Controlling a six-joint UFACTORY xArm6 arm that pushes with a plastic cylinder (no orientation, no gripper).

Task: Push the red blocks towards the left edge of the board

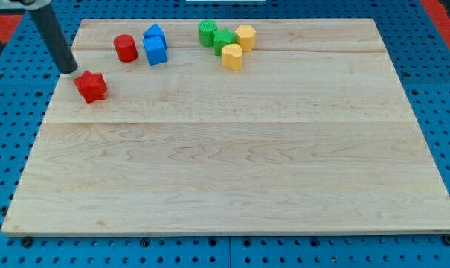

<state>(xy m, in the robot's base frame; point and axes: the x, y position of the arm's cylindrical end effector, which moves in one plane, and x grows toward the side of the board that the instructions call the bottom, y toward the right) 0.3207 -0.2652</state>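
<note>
A red star-shaped block (91, 86) lies near the board's left edge in the upper part of the view. A red cylinder (125, 48) stands further up and to the right of it, close to the top edge. My tip (68, 69) is at the board's left edge, just up and left of the red star block, a small gap apart. The rod slants up to the view's top left.
Two blue blocks (155, 45) sit just right of the red cylinder. Two green blocks (216, 36) and two yellow blocks (238, 46) cluster at the top middle. The wooden board (232, 164) lies on a blue pegboard surface.
</note>
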